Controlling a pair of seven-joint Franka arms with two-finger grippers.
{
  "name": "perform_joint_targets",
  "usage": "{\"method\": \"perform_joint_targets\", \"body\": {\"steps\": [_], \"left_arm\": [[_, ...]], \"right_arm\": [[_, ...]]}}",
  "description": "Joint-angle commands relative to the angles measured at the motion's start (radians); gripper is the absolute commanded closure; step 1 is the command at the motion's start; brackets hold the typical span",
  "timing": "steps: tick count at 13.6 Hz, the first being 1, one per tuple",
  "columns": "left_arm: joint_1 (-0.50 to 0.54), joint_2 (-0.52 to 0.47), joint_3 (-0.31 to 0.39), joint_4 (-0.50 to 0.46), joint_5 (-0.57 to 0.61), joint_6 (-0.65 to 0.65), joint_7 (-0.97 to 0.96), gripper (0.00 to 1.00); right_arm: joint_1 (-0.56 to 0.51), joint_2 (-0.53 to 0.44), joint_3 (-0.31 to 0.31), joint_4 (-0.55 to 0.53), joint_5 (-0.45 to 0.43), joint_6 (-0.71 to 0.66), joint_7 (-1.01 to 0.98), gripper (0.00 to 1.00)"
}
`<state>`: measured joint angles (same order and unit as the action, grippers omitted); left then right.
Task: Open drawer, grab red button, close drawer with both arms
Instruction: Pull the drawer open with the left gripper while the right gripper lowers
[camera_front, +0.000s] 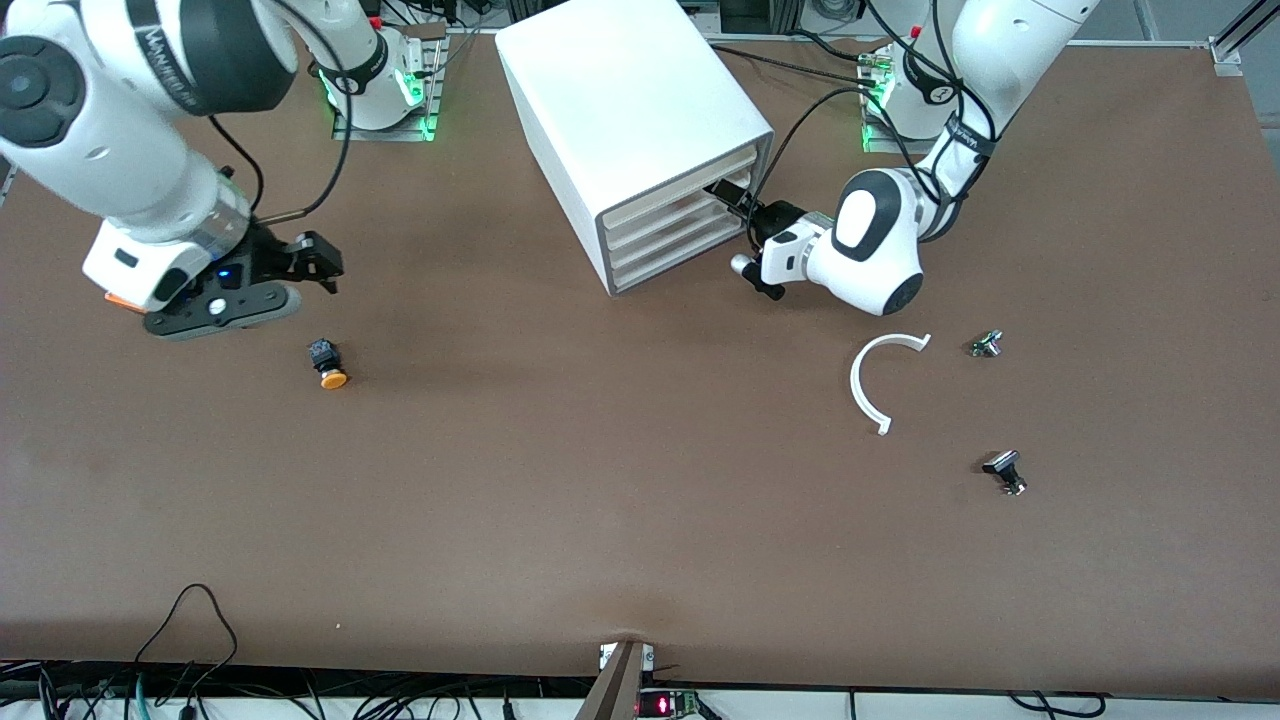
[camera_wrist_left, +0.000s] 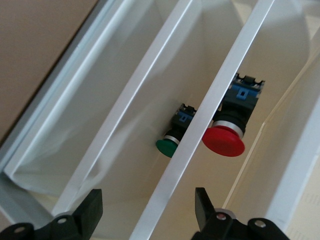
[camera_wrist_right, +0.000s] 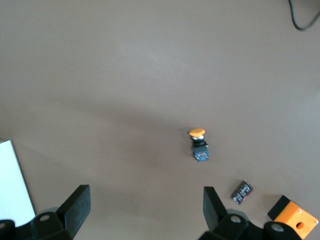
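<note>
Lowest in the front view, so nearest that camera, is a small black-and-metal part (camera_front: 1005, 472); a white curved piece (camera_front: 913, 342) and another small part (camera_front: 986, 344) lie a little farther up, all at the left arm's end of the table (camera_front: 640, 520).

What the coming pull turns on is the left gripper (camera_front: 733, 196): it sits right at the front of the white cabinet (camera_front: 630, 130), at the upper drawer (camera_front: 680, 195), which looks shut or barely ajar. Its fingers (camera_wrist_left: 90, 210) stand apart with one drawer-front bar (camera_wrist_left: 165, 200) running between them, nothing clamped yet.

Only the left wrist view shows the button (camera_wrist_left: 226, 136): red cap, black body, lying inside the cabinet with a green-capped one (camera_wrist_left: 170, 144) beside it. From the front view both are hidden.

Moving over the table near the orange-capped button (camera_front: 329, 366), the right gripper (camera_front: 300, 270) has its fingers (camera_wrist_right: 75, 205) wide and empty.
</note>
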<state>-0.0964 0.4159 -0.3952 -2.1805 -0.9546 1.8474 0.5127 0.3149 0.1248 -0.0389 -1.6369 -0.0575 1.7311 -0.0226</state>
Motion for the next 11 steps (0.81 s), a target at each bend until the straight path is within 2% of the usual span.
{"method": "perform_joint_targets", "body": {"steps": [1,3,7,11], "left_arm": [[-0.003,-0.002,-0.019,-0.015,-0.029,0.010,0.027,0.52],[-0.003,0.000,-0.019,-0.022,-0.027,0.009,0.029,1.00],[0.009,0.000,0.002,-0.013,-0.016,0.016,0.021,1.00],[0.011,0.000,0.133,0.027,-0.015,0.059,0.021,1.00]], "right_arm": [[0.003,0.004,-0.007,0.019,0.005,-0.010,-0.094,0.00],[-0.002,0.007,-0.009,0.019,0.056,-0.008,-0.129,0.00],[-0.007,0.015,-0.010,0.019,0.091,-0.009,-0.235,0.00],[-0.013,0.024,-0.013,0.020,0.116,-0.002,-0.273,0.00]]}}
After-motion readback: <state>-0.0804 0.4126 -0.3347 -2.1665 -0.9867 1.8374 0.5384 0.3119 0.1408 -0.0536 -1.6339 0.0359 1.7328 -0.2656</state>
